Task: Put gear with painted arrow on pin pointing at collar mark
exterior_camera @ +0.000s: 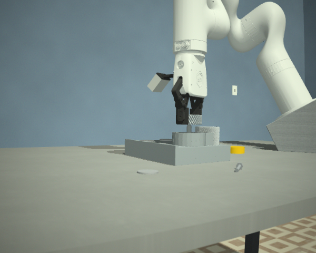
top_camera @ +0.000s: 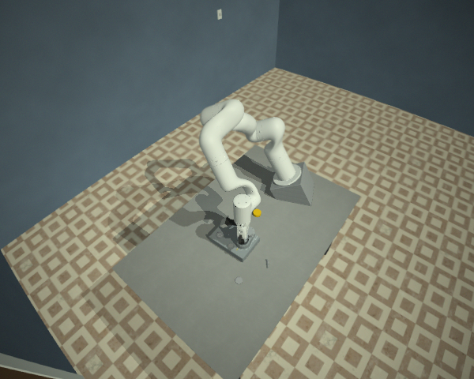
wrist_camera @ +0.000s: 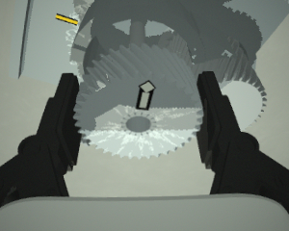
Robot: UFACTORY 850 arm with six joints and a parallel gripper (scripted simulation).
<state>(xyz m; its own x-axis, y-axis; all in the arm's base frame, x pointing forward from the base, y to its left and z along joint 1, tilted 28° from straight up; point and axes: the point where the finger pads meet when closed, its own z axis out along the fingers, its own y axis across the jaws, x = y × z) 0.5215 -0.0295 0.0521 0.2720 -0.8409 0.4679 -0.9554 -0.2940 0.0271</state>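
The timing case (exterior_camera: 163,153) sits mid-desk (exterior_camera: 98,196), with the pin (exterior_camera: 188,127) and a fixed gear (exterior_camera: 208,133) on it. The claw (exterior_camera: 188,116) holds the loose gear (exterior_camera: 195,118) directly above the pin. A flat disc (exterior_camera: 147,172) and a small bolt (exterior_camera: 237,167) lie in front of the case

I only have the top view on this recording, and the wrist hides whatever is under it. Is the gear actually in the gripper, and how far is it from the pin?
Observer: Yes, the gripper is shut on the gear; the exterior view shows it just above the pin, not yet down to the collar.
Operator: Which way is the arrow facing?
Observer: In the wrist view the arrow points away from the camera, toward the top of the frame; a yellow mark lies up and to the left of it.
Operator: Anything beside the pin?
Observer: A second toothed gear sits on the timing case, right of the pin in the exterior view.
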